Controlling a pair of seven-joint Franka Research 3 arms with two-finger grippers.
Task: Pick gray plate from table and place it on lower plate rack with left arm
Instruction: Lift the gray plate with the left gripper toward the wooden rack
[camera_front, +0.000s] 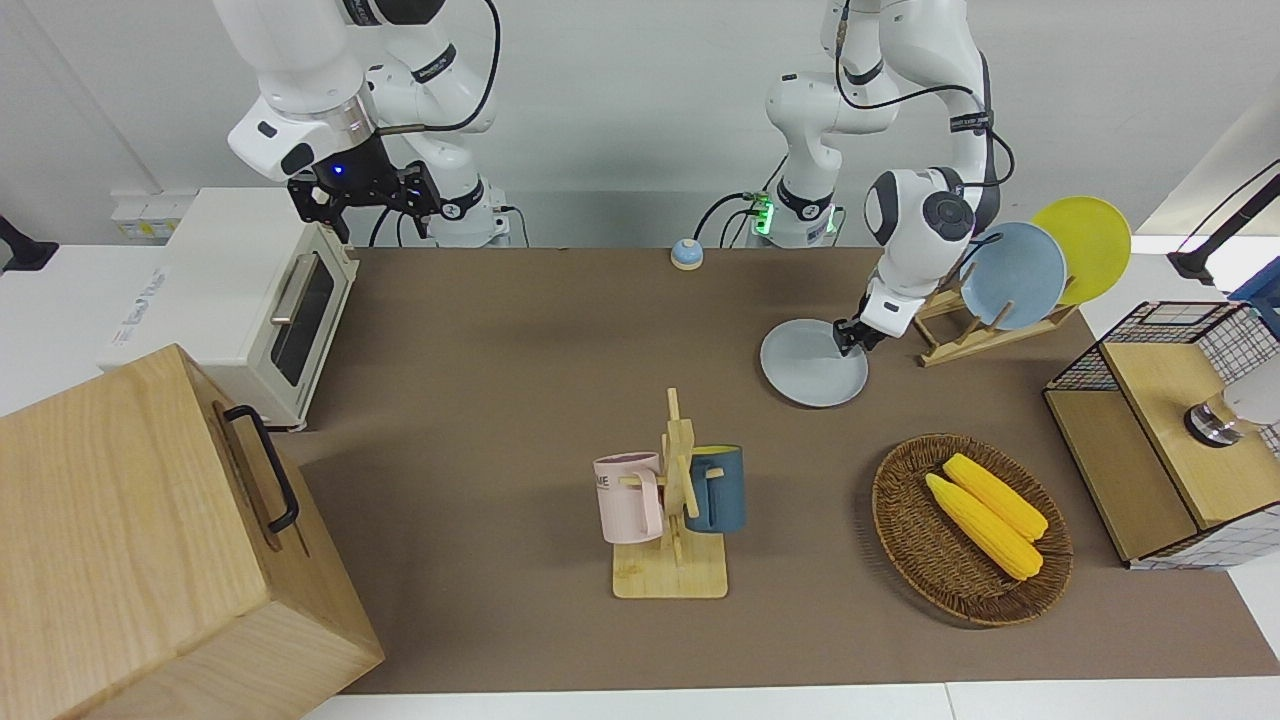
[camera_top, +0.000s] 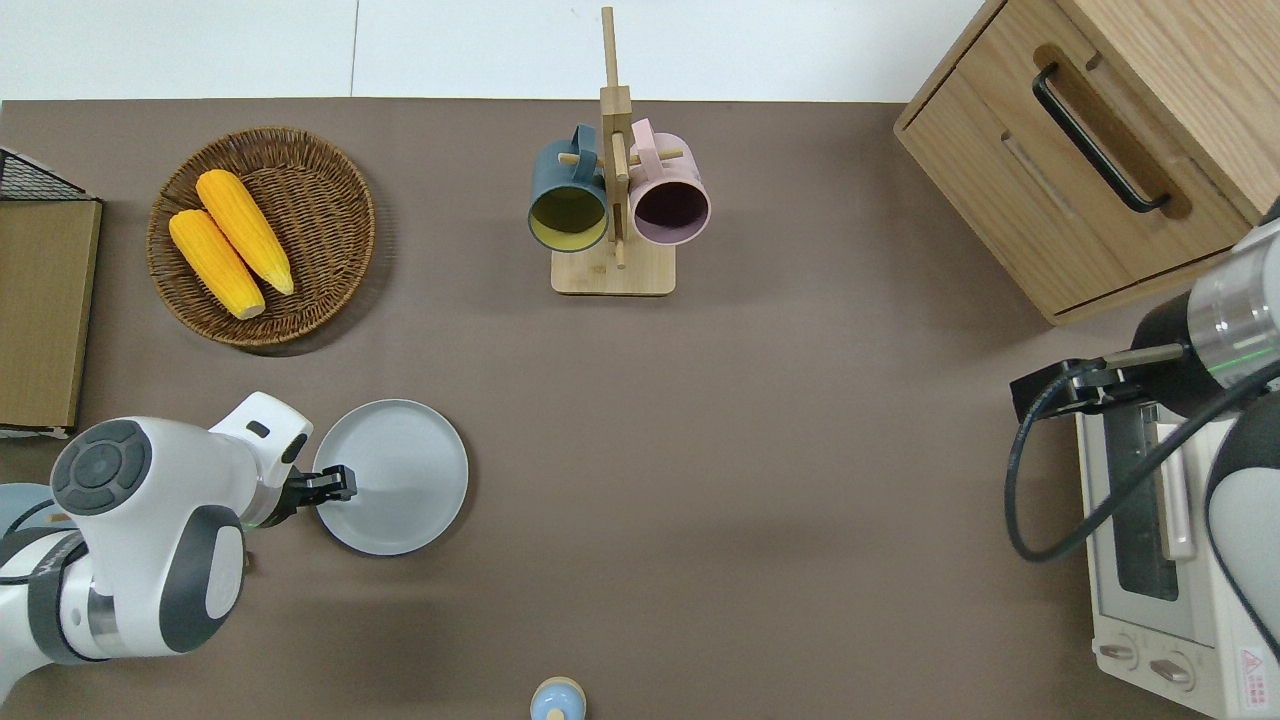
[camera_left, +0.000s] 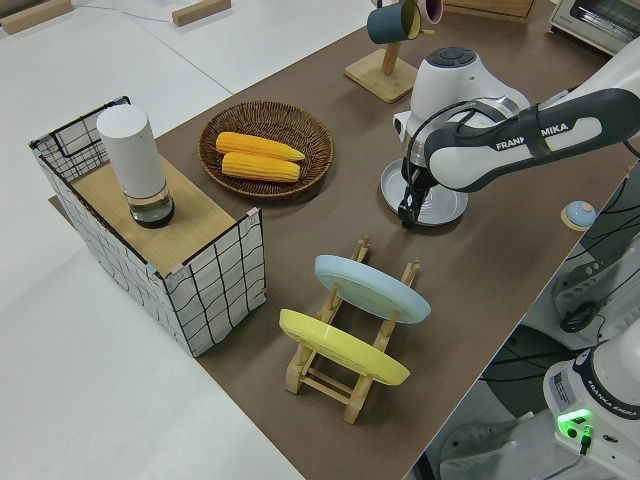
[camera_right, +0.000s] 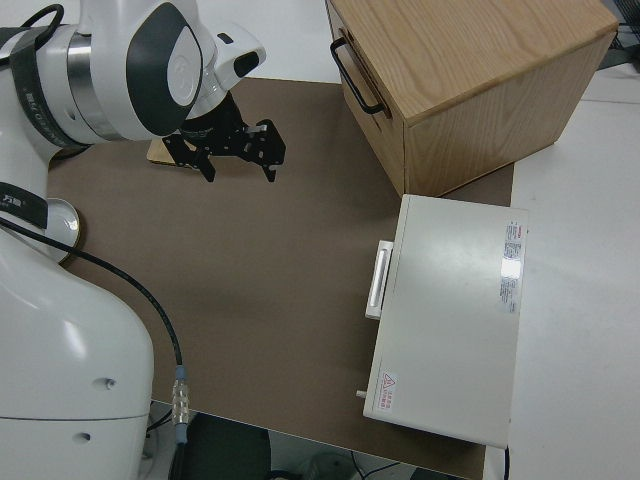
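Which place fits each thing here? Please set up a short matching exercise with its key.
Things:
1. gray plate
2. light blue plate
3. corn cobs
4. pink mug

Places:
A. in the wicker basket
B. flat on the table, left gripper at its rim
C. hanging on the mug stand
D. standing in the plate rack

Pairs: 1-B, 2-D, 3-A, 4-C

Whether the left gripper (camera_top: 338, 486) actually clamps the gray plate (camera_top: 395, 478) rim is too small to tell. The left arm (camera_top: 150, 545) hides the lower plate rack overhead.
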